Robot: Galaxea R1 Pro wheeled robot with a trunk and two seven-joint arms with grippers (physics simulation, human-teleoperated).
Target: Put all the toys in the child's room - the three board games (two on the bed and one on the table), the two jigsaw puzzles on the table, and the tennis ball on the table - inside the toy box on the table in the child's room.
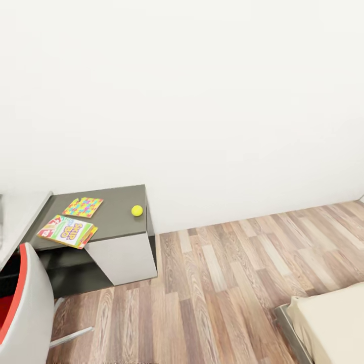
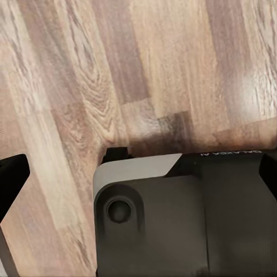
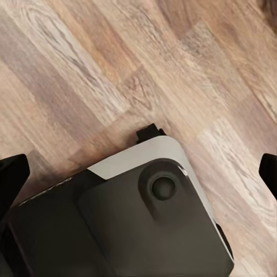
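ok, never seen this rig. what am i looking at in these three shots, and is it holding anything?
It's a simulated wheeled robot with two arms, driven remotely by a person. The big picture is from its head camera, looking down into a white-walled room with a wood floor.

At left stands a dark cabinet that is part of a desk. On it lie a jigsaw, a SKIP-BO box and a small ball. A white and red chair is nearest the camera. A bed corner shows at lower right.

The two small pictures are from cameras on the wrists, pointing down past the robot's dark base at the floor. Each hand's fingers barely show at the edges, so I can't tell whether they're open, though nothing shows between them.
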